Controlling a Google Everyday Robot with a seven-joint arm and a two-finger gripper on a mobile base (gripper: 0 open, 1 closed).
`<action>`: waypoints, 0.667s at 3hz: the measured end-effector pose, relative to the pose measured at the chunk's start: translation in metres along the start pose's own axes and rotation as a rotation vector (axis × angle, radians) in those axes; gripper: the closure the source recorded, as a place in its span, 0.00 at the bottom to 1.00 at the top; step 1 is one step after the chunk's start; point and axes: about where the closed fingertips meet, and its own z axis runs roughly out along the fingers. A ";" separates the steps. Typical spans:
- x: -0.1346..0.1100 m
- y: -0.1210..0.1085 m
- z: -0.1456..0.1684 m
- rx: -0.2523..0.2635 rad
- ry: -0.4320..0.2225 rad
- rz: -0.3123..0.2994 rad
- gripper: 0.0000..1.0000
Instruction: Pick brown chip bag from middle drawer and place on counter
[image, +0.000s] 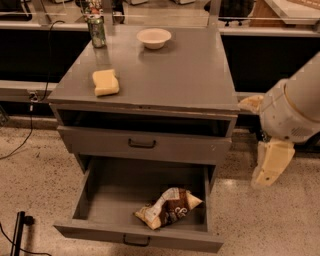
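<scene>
Cream-coloured and hanging off to the right of the cabinet, the gripper (271, 164) points down toward the floor under the bulky white arm (295, 110). It is well above the open drawer and well apart from it. It is open, and the bag is not in it. Still out to the side like this, it seems to leave the drawer mouth unblocked, though the reach has begun.

The nearest thing of interest is the brown chip bag (170, 207). It lies crumpled on the floor of the middle drawer (100, 200), toward the front and right of centre, slanting with one tan end raised toward the right wall. The drawer stands fully open, so the bag can be reached from above. Its loose, crinkled skin will likely give under a pinch, so a grip across the fuller middle looks safer than one at a flat end.

Above it, the next drawer front (142, 144) is shut, and a dark open slot sits over that.

The counter (185, 70) on top carries a yellow sponge (105, 82) near the left edge, with a can (96, 31) and a pale bowl (154, 37) toward the back. The right and front parts are bare grey, the likeliest place to set the bag.
</scene>
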 end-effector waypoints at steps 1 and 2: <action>0.002 -0.004 0.012 0.038 -0.006 -0.067 0.00; -0.009 0.004 0.049 -0.076 -0.040 -0.100 0.00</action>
